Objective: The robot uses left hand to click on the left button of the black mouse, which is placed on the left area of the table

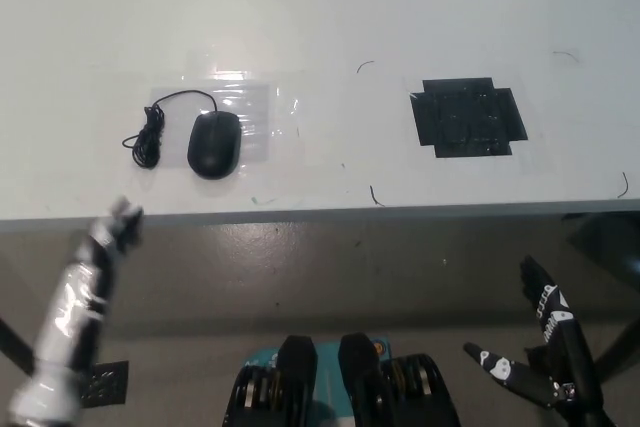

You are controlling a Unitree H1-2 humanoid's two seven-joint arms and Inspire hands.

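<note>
Head view: we see the black mouse (214, 144) on the counter's (320, 7) left; left robot hand (115, 227) below its near edge, grip unclear; right robot hand (535, 332) released, low right.

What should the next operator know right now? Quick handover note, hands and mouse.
Left robot hand: white, raised at the near table edge, short of the black mouse and not touching it. Whether its fingers are open or closed can't be read.
Right robot hand: black, resting low at the lower right, below the table edge, fingers apart, holding nothing.
Mouse: on the left area of the white table, on a clear taped sheet, its cable coiled to its left. A black taped patch lies on the right side.
Done: nothing yet.
Left: bring the left robot hand over the mouse and press its left button.
</note>
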